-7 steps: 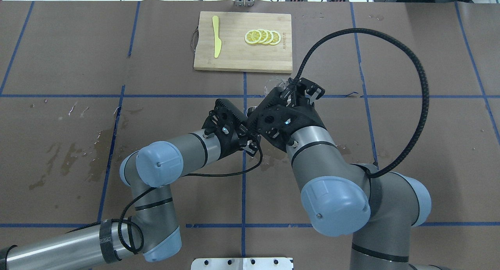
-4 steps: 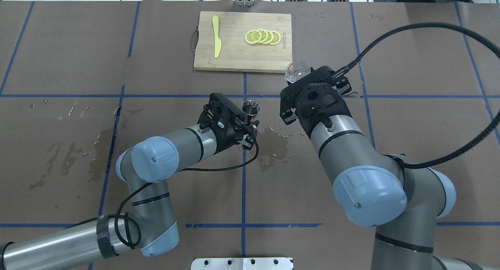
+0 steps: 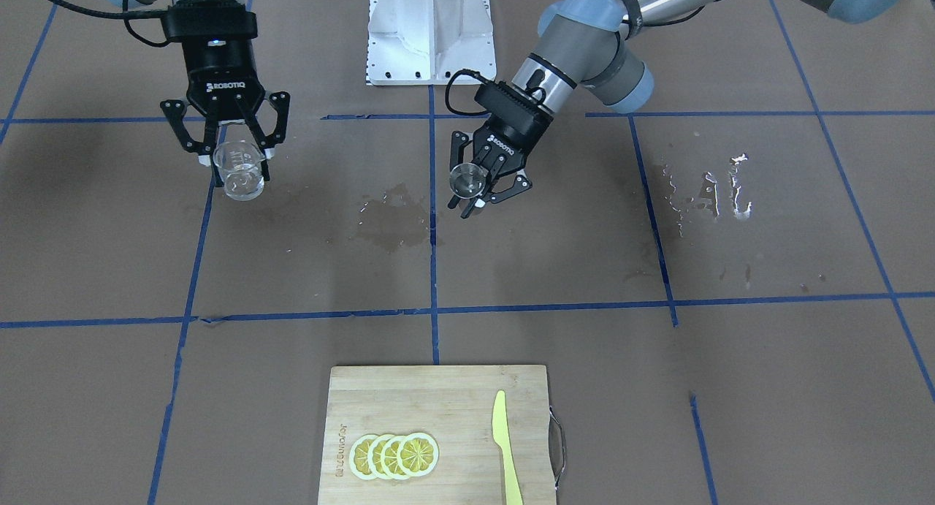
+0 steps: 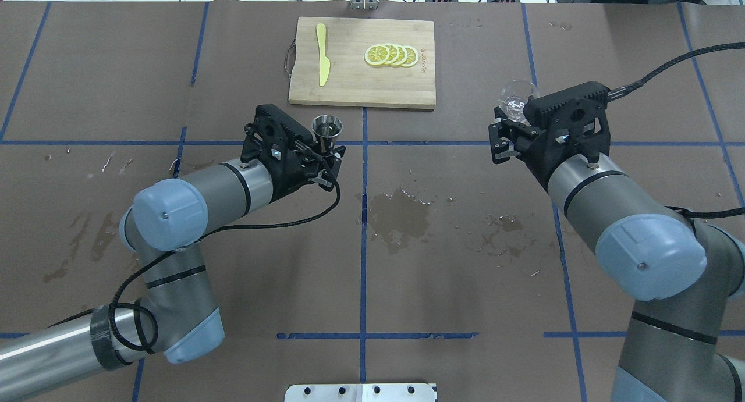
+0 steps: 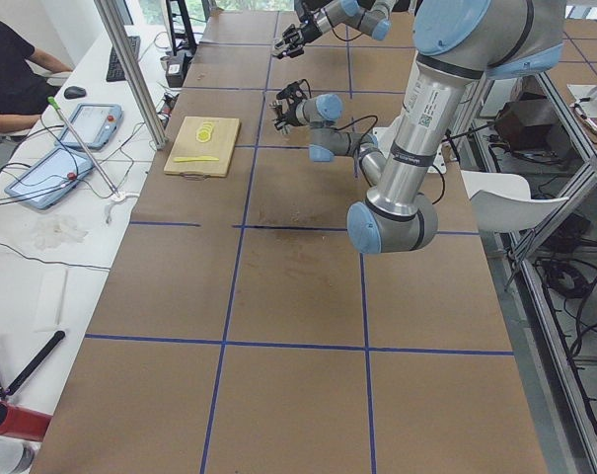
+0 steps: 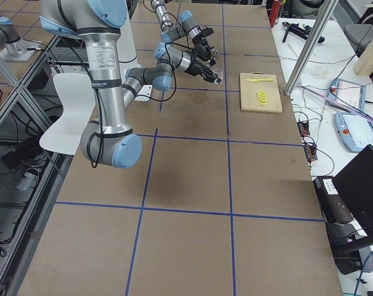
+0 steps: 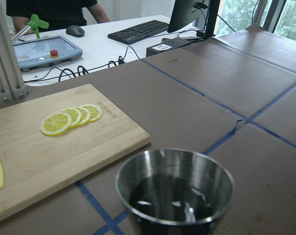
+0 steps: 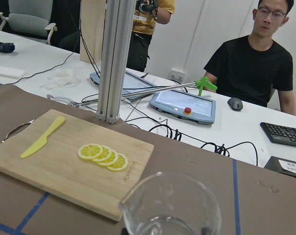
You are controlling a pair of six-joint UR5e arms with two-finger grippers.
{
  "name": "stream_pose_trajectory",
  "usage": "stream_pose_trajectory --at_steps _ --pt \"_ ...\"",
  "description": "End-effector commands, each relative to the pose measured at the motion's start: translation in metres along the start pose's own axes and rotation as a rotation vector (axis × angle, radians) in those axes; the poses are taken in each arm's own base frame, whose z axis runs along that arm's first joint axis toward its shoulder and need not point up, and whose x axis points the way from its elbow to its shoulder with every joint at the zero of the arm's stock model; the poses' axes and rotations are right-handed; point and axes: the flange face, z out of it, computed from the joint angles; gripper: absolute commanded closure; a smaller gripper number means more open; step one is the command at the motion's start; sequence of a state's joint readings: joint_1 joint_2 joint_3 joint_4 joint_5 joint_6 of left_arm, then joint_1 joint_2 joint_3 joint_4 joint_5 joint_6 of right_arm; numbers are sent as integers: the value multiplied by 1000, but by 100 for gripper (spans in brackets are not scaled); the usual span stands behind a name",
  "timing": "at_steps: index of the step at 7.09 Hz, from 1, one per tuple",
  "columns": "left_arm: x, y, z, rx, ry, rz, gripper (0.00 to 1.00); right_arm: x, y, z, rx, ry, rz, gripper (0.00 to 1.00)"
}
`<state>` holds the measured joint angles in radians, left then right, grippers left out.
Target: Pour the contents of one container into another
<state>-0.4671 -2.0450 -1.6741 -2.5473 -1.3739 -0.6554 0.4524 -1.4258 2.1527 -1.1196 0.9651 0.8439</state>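
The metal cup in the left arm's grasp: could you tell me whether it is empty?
Not empty: the metal cup shows a dark, glinting pool of liquid lying well below its rim.

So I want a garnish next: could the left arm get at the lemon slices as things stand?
Probably not yet. The path to the lemon slices on the board looks open, but the left gripper is shut on the metal cup, which holds liquid.

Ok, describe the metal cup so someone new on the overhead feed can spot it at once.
Find the cutting board at the table's far edge; just off its near left corner the left gripper holds a small cup. It is shiny steel with liquid inside, unlike the clear glass beaker in the right gripper.
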Motion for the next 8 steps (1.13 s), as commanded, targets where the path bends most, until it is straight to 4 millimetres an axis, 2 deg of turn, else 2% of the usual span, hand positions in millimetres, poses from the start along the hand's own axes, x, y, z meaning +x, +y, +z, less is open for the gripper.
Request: stream_pose_trajectory --at_steps 1,2,3,4,5,6,7,8 --pt "-44 18 -38 36 -112 -85 100 30 22 2 -68 26 173 100" --pt "-66 31 -58 53 -172 -157 100 38 36 4 -131 30 321 100" --pt "-89 48 -76 51 -223 -202 100 57 54 4 -160 78 458 100" --pt "-112 66 -93 51 -283 -228 100 75 69 4 -169 117 464 100" --pt "-129 83 -102 38 -321 -273 100 87 72 8 -166 146 458 100" --pt "-150 99 -114 54 -390 -308 100 89 74 9 -168 153 454 100" --pt "-170 104 -123 149 -490 -346 100 92 80 14 -166 170 444 100" --pt "-184 112 -133 192 -549 -355 100 99 95 27 -168 204 415 100"
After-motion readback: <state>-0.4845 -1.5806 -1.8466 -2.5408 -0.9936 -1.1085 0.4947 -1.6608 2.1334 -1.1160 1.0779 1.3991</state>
